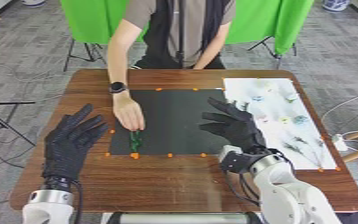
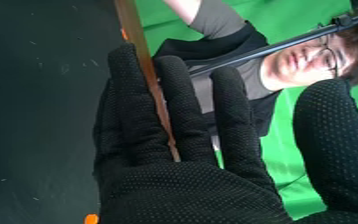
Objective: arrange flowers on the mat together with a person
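Partly hiding green stem (image 1: 135,142): person's hand (image 1: 129,114); robot's right hand (image 1: 238,128) released, fingers loose

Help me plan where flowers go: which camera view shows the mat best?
The head view: it shows nearly the whole mat, with the person's hand at a green stem near its left edge. The right wrist view shows part of it beside the right hand.

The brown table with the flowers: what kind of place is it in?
It's probably a robot lab, maybe one for filming. A green cloth hangs behind the table, a thin black stand is on the grey carpet, and there's a white robot arm.
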Controlling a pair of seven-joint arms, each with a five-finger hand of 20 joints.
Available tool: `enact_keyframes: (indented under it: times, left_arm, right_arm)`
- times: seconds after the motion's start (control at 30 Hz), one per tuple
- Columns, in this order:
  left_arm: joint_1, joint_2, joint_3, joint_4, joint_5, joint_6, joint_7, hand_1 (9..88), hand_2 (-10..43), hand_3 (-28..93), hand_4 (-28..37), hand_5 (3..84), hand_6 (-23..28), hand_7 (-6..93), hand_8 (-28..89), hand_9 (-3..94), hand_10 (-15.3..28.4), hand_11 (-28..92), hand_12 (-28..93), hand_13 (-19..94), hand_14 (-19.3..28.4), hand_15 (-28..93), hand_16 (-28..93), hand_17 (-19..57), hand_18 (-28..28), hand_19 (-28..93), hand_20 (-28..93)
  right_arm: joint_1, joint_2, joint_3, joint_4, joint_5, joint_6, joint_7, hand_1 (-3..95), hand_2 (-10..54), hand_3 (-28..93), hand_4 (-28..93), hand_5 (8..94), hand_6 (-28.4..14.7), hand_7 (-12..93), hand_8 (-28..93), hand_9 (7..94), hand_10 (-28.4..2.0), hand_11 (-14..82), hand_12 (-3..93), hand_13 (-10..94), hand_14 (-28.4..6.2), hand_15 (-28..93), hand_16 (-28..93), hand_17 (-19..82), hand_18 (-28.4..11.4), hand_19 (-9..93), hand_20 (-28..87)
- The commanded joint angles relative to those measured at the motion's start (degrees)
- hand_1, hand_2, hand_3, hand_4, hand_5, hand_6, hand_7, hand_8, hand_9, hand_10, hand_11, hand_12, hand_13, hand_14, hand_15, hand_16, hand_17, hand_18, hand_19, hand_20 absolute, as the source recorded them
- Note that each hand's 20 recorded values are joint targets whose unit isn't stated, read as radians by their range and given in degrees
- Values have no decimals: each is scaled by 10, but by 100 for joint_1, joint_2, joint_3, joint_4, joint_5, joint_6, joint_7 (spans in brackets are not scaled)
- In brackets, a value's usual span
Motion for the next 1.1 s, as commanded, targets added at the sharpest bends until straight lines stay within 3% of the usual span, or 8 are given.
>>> enact_keyframes:
  times: [0.03, 0.43, 0.7, 0.9, 1.1]
  left_arm:
    - [21, -75, 10, 34, 39, -45, -96, 194, 113, 748, -283, 377, 110, 107, -89, 374, 236, 275, 99, 290, 284, 542, -127, -57, 266, 674, -138]
    - [47, -53, 6, 22, 12, 10, -49, 195, 113, 748, -283, 378, 111, 107, -88, 376, 236, 275, 100, 291, 284, 540, -127, -57, 265, 672, -138]
    - [104, -9, -36, -16, -7, 72, -6, 196, 113, 747, -283, 380, 112, 106, -88, 376, 235, 276, 99, 291, 284, 540, -126, -57, 265, 672, -138]
    - [141, -10, -59, -37, -5, 76, -7, 196, 114, 747, -283, 380, 112, 105, -87, 376, 236, 276, 99, 292, 284, 540, -126, -57, 266, 673, -137]
    - [149, 1, -80, -46, 6, 66, 13, 196, 114, 748, -283, 381, 113, 105, -87, 377, 238, 275, 99, 292, 284, 540, -126, -57, 266, 673, -138]
  right_arm:
    - [-73, 1, -22, -39, -2, 62, -12, 178, 97, 824, -283, 446, 4, 134, -140, 520, -173, 120, 109, 430, -212, 356, 101, 53, -191, 505, 169]
    - [-66, 40, -6, -61, -1, 82, -38, 178, 97, 823, -283, 446, 4, 135, -141, 521, -173, 122, 109, 430, -211, 357, 100, 53, -190, 504, 169]
    - [-82, 731, -324, -548, -1468, 2192, -93, 200, 82, 829, -283, 454, -3, 145, -145, 545, -174, 153, 118, 480, -198, 419, 104, 74, -200, 527, 174]
    - [-105, 1200, -335, -793, -3445, 3557, 1248, 239, 54, 830, -283, 491, -21, 160, -149, 607, -176, 237, 122, 544, -174, 510, 73, 122, -215, 619, 181]
    - [107, 1610, -380, -687, -5747, 3864, 3467, 257, 27, 827, -283, 516, -30, 164, -149, 634, -180, 266, 126, 580, -169, 538, 67, 150, -220, 658, 176]
